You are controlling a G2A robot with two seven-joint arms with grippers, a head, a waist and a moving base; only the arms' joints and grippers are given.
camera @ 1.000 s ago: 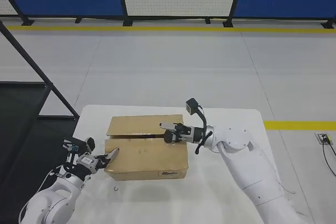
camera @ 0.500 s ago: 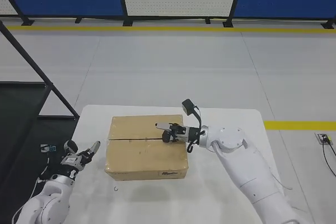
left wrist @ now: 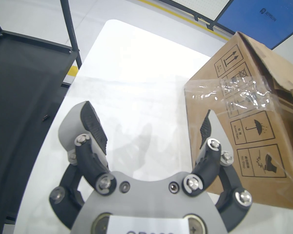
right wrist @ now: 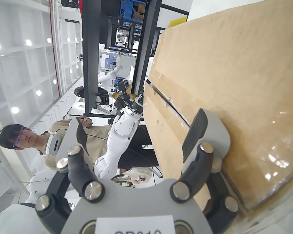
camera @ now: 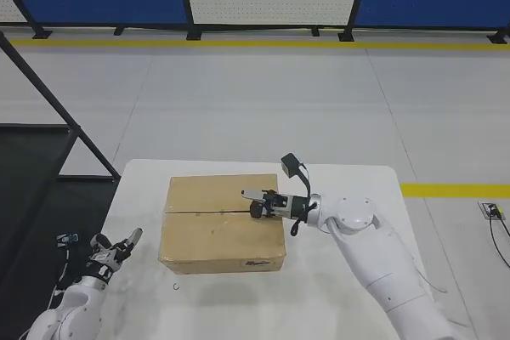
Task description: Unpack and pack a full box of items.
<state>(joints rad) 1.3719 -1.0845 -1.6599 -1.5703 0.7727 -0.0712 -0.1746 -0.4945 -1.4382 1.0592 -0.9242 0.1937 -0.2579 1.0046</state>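
"Cardboard box (camera: 223, 223) sits mid-table, flaps shut. Where to start?"

"At the seam (camera: 204, 210). The right gripper (camera: 257, 202) is over it, fingers spread. I'd hook a flap edge and lift slowly. The left gripper (left wrist: 149, 113), also spread, is apart near the table (camera: 340, 280) edge. Bring it in to steady the box."

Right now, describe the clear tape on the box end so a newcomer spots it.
On the white table sits one cardboard box; look at its end facing the left claw. The clear tape is a wrinkled, glossy strip across the printed handling symbols, unlike the matte brown card around it.
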